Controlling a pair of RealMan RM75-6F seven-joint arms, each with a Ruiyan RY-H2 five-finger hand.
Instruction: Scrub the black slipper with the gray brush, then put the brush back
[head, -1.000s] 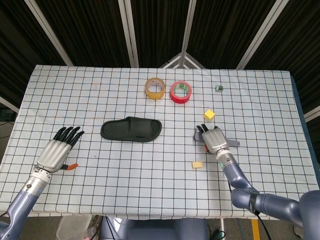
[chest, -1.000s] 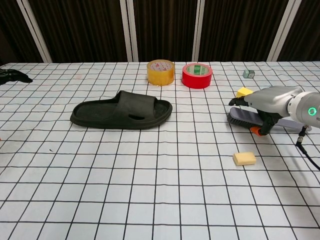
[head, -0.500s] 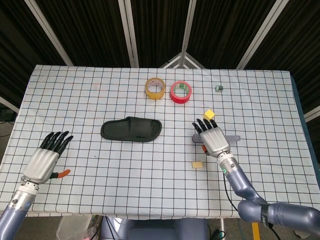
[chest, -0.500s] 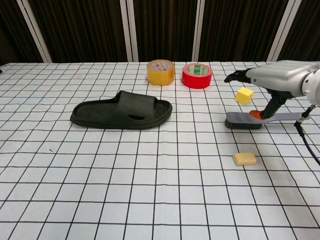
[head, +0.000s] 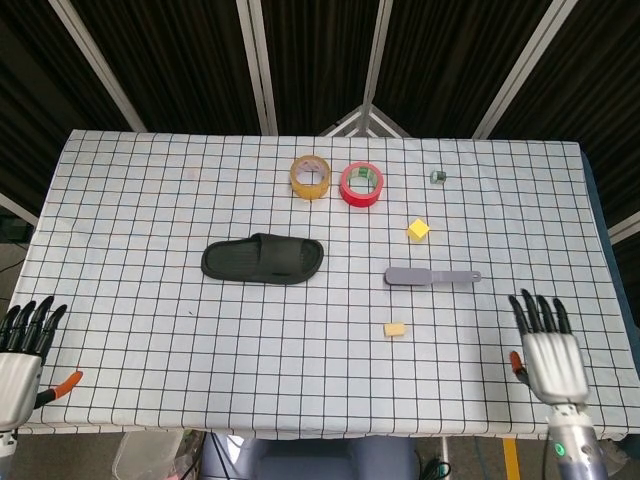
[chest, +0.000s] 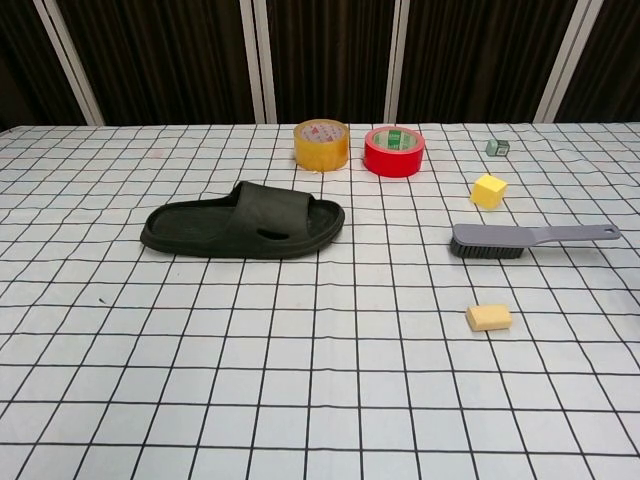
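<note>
Head view, black slipper flat mid-table, gray brush lying to its right, white table with black grid, dark curtains behind, left hand and right hand at near corners, fingers spread, holding nothing.

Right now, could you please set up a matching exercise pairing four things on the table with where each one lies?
Things:
1. slipper
2. brush
3. red tape
4. yellow cube

Places:
A. right beside the yellow tape, at the far side
B. between the red tape and the brush
C. left of centre, alone
D. right side, handle pointing right

Pairs: 1-C, 2-D, 3-A, 4-B
</note>
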